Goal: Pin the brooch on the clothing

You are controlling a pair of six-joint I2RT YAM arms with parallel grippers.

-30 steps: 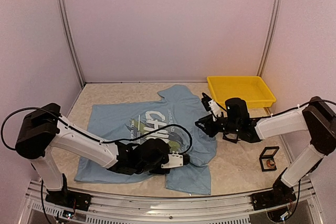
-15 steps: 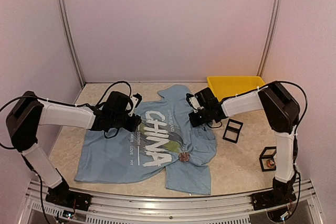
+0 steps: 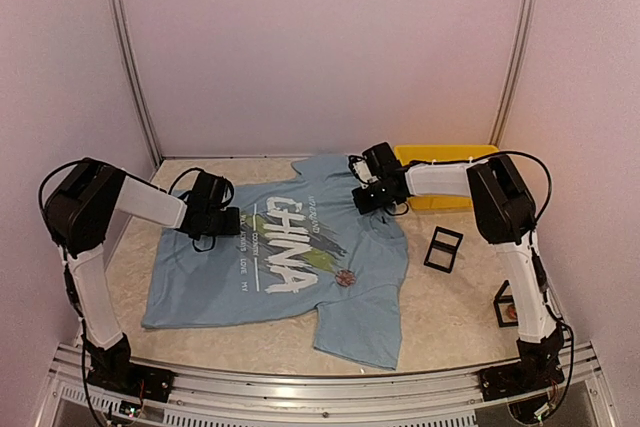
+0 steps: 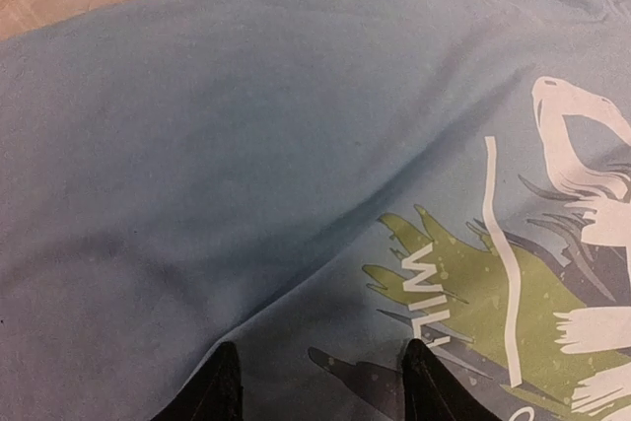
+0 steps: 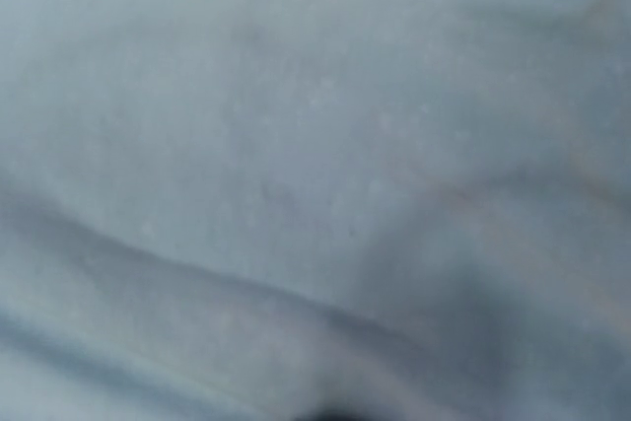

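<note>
Looks like a late smoothing step, with the clothing (image 3: 200,287) spread flat on the table (image 3: 450,327) and the brooch (image 3: 345,278) lying on its chest, just past the lower end of the white lettering; cannot tell whether pinned through. Holds the left pincer (image 3: 228,220) half open at the clothing's lower body, tips on the cloth, clamping nothing visible. Sets the right pincer (image 3: 362,197) close against the clothing beside the collar; nearly shut, cannot tell whether gripping. Calls next for lifting clear without dragging the cloth.

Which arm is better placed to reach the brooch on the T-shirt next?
Right, probably: the right gripper is at the T-shirt near its collar, closer to the brooch than the left gripper at the lower body.
</note>
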